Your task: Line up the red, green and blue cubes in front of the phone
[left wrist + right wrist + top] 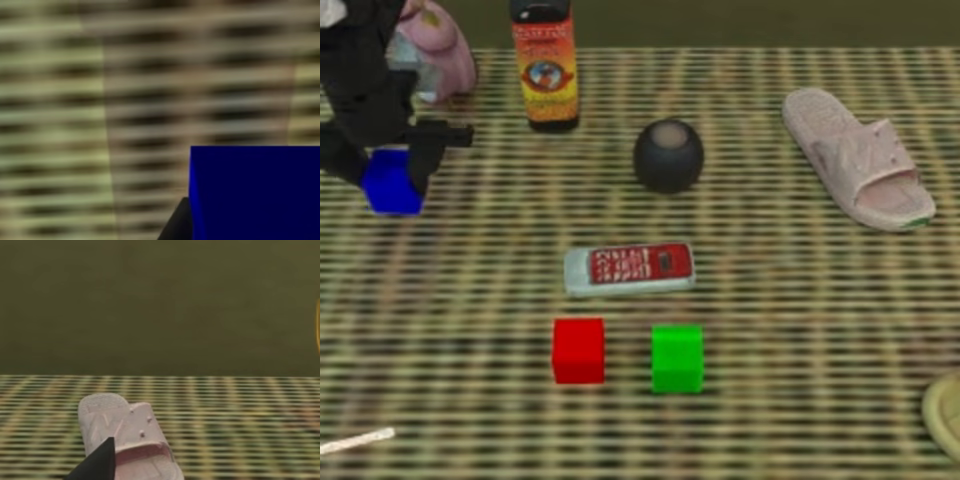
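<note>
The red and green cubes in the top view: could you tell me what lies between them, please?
Nothing: only bare woven mat separates the red cube and green cube, seen in the top view.

My left wrist is matte black, blocky, ending in two dark fingers.

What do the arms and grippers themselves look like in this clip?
The left wrist is matte black and blocky, ending in a black two-finger left gripper. No cables or markings are visible. Of the right gripper, only one black pointed fingertip shows.
</note>
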### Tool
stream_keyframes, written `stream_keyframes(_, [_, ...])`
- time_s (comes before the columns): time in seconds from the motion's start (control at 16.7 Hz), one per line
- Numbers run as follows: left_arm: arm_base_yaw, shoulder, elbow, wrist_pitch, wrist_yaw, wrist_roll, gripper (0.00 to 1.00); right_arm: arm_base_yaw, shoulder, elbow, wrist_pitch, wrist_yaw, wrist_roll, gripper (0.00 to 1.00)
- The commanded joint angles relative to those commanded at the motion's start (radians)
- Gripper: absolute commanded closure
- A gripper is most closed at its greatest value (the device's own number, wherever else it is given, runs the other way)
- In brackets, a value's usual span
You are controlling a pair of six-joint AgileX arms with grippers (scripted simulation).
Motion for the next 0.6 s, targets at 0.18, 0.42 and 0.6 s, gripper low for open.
stream_keyframes(0.18, [-0.098,0.034,0.06,-0.031,-0.001,-0.097,1.0,0.0,0.0,0.0,0.0,0.0,0.0,0.0])
stream_keyframes(0.42, [-0.334,0.096,0.173,-0.098,0.0,-0.363,1.0,0.0,0.0,0.0,0.0,0.0,0.0,0.0])
stream_keyframes(0.6, [-0.545,0.14,0.259,-0.153,0.001,-0.61,1.0,0.0,0.0,0.0,0.0,0.0,0.0,0.0])
